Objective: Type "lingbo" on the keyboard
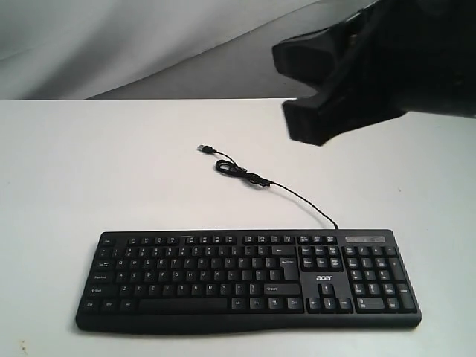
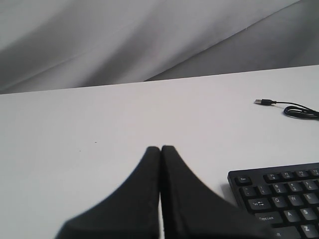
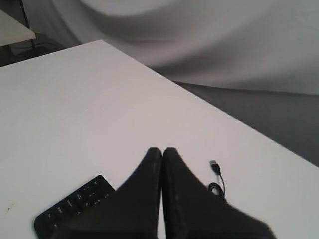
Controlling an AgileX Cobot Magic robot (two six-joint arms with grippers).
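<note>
Right end effector (image 3: 162,150) and left end effector (image 2: 160,148), both closed empty, hang clear of the keyboard (image 1: 223,279).

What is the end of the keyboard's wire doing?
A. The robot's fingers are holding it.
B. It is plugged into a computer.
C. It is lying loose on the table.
C: the plug at the end of the cable lies loose on the white table behind the keyboard, joined to nothing.
</note>
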